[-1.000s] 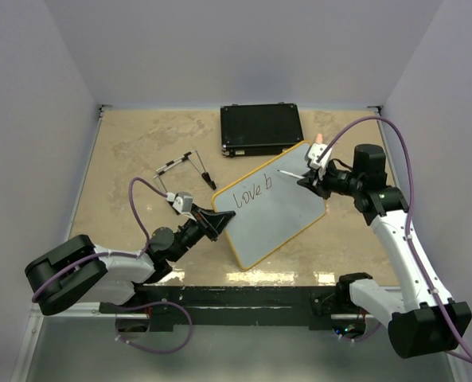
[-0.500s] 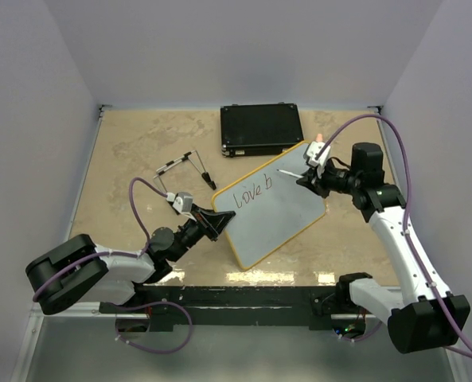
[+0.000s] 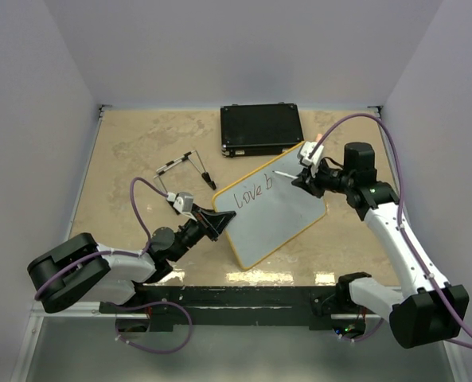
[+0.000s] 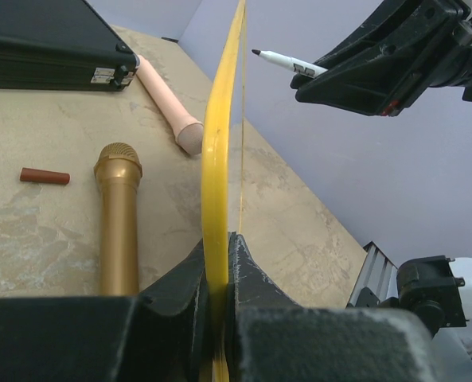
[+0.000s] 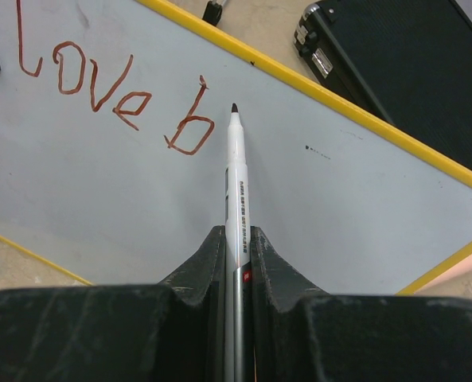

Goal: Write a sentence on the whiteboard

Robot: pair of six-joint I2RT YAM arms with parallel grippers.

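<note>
While the sentence (image 5: 112,87) stands at "Love b" in red-brown strokes, I'd call the step mid-writing, with the second word just begun. Right tool (image 5: 236,239) is clamped on the marker (image 5: 235,175), cap off, tip aimed at the whiteboard (image 5: 315,199) face just right of the "b". In the left wrist view the tip looks just clear of the face, but the angle is poor, so contact is uncertain. Left tool (image 4: 220,247) is pinched on the yellow frame at the whiteboard's near-left edge and holds it tilted up off the tabletop (image 3: 132,147), not flat.

Next move, my read: set the tip down right beside the "b" and run the next letter along the same upward slant. Keep pressure light, since the board hangs on one edge grip and could pivot. There is bare face right of and below the writing for a second line.

Containers: only the black case (image 3: 261,129), just beyond the whiteboard's far edge. Its lid is shut, so contents can't be seen.

Loose on the tabletop, on the whiteboard's back side: gold microphone (image 4: 118,215), pink cylinder (image 4: 165,99), small red-brown cap-like piece (image 4: 44,176). The thin black-and-white bits (image 3: 184,165) left of the whiteboard are too small to identify.
</note>
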